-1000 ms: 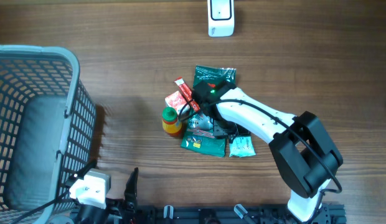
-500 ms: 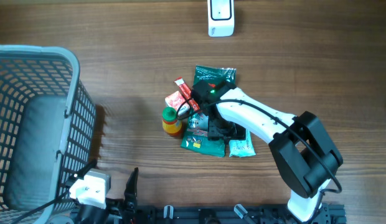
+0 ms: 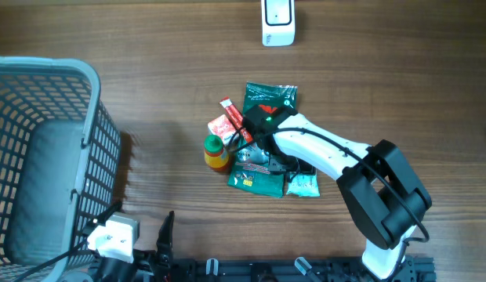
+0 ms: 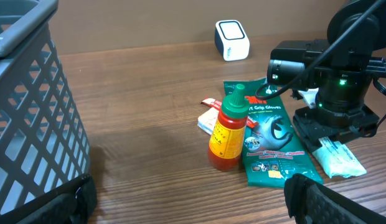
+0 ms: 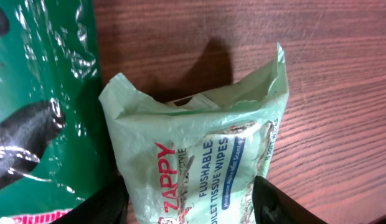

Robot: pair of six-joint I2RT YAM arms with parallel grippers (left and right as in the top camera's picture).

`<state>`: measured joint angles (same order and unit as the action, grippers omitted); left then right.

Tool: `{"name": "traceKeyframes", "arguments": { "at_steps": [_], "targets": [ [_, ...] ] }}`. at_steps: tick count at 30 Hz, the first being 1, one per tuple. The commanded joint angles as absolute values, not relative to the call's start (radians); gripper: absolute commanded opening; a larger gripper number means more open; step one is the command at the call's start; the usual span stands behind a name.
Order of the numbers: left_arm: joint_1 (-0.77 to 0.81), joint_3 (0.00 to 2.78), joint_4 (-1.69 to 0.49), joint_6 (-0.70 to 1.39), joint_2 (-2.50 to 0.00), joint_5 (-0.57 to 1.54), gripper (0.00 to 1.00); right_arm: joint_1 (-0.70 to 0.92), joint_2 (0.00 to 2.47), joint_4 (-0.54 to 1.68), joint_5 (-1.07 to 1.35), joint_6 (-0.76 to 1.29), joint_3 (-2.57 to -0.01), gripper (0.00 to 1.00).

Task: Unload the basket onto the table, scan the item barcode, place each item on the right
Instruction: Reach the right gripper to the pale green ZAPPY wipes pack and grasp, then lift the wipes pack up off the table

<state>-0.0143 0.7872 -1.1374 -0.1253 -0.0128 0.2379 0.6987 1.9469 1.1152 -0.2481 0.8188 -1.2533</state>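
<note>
A: Where's the crinkly pale-green plastic wipes pack?
B: Lower centre, flat on the woodgrain table, straddled by the right gripper; whether it is clamped, I cannot tell. The left gripper gapes wide.

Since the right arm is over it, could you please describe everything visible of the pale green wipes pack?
The wipes pack is a pale green plastic pouch, crinkled at its sealed end, printed ZAPPY flushable wipes. It lies flat on the wooden table against the green glove packet, the right gripper straddling it.
</note>
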Motion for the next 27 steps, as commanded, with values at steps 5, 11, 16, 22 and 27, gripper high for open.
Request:
{"name": "traceKeyframes", "arguments": {
  "at_steps": [5, 11, 16, 22, 27],
  "targets": [
    [-0.02, 0.789, -1.134, -0.125, -0.004, 0.254, 1.0, 0.696, 1.958, 1.015, -0.254, 0.781, -1.168, 0.51],
    [-0.02, 0.789, -1.134, -0.125, -0.004, 0.254, 1.0, 0.693, 1.958, 0.962, -0.115, 0.75, -1.108, 0.2],
    [-0.02, 0.789, -1.134, -0.125, -0.004, 0.254, 1.0, 0.693, 1.958, 0.951, -0.012, 0.699, -1.15, 0.08],
    [-0.02, 0.789, -1.134, -0.125, -0.004, 0.254, 1.0, 0.674, 1.929, 1.1, 0.181, 0.529, -1.363, 0.04],
    [-0.02, 0.789, -1.134, -0.125, -0.004, 0.254, 1.0, 0.555, 1.815, 1.108, 0.543, 0.252, -1.402, 0.04]
  ]
}}
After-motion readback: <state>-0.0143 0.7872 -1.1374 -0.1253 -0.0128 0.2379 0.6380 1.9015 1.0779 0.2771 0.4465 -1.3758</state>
